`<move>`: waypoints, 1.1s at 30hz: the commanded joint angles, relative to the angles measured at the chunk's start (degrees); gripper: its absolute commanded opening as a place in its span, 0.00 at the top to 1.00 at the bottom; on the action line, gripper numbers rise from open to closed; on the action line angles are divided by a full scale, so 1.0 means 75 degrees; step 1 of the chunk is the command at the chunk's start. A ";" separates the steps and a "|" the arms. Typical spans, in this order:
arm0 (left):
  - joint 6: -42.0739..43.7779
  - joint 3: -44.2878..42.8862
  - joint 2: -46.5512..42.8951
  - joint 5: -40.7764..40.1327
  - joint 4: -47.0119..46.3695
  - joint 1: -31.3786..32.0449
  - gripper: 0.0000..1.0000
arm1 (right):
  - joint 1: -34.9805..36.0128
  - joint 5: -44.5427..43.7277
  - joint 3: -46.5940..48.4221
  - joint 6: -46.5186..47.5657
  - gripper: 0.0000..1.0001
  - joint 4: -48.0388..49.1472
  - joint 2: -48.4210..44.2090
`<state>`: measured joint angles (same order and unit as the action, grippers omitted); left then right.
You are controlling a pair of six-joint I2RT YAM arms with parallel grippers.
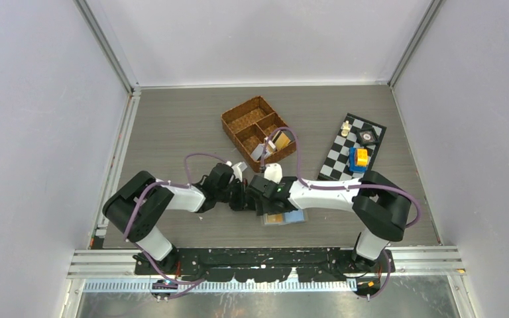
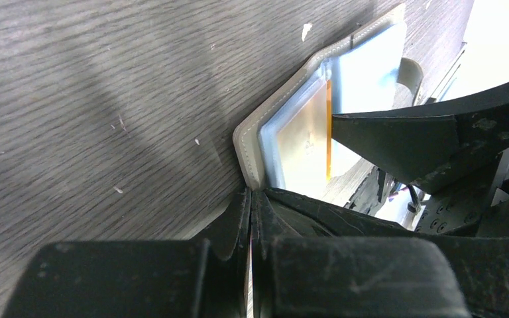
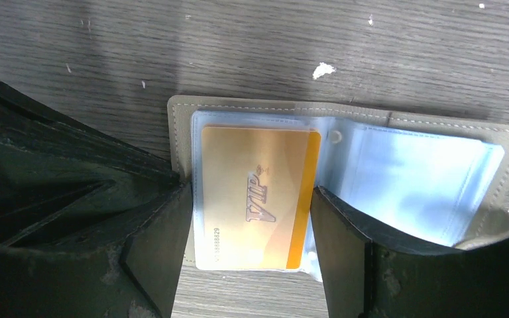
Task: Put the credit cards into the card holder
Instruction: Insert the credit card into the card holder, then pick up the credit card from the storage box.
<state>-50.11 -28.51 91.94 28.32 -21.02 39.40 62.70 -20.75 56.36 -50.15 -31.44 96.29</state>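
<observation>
Closing in the grey wood-grain counter (image 1: 172,126) on three sides with plain pale walls (image 1: 40,99). Framing the back corners with aluminium posts (image 1: 106,46). Lighting everything evenly, leaving only soft shadows.

Glossy gold card (image 3: 252,199); card holder (image 3: 424,179) sleeves clear plastic; woodgrain table (image 3: 172,46).

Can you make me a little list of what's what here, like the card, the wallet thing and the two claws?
holder: open flat on the table
gold card: tucked in the holder, orange edge poking out
right claw: open, a finger on each side of the card
left claw: shut, tip at the holder's corner
basket: more cards in two parts
</observation>
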 commanded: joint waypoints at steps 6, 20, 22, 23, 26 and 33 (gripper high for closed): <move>0.0401 0.0200 -0.0352 -0.0400 0.0414 -0.0208 1.00 | 0.0153 -0.0392 0.0177 -0.0066 0.27 -0.0088 -0.1374; 0.1106 -0.0117 -0.1519 -0.0555 0.2134 -0.0810 0.53 | -0.1602 0.0358 0.1306 0.2324 0.23 -0.1128 -0.2303; 0.1140 -0.0246 -0.1926 -0.0569 0.2574 -0.0988 0.41 | -0.2101 0.0759 0.1659 0.2811 0.22 -0.1143 -0.2032; 0.1179 -0.0362 -0.2149 -0.0599 0.2844 -0.1090 0.38 | -0.2339 0.0874 0.1888 0.2997 0.22 -0.1190 -0.1792; 0.1500 -0.0928 -0.2844 -0.0717 0.3993 -0.1401 0.27 | -0.2936 0.1193 0.2652 0.3476 0.22 -0.1379 -0.1150; 0.3490 -0.3234 -0.3362 -0.0857 0.7422 -0.2285 0.13 | -0.3338 0.1414 0.4598 0.4520 0.22 -0.1945 0.0647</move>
<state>-35.40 -43.03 68.86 23.14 17.85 25.76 37.95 -12.32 83.61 -22.94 -43.20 96.01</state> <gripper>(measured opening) 0.856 0.781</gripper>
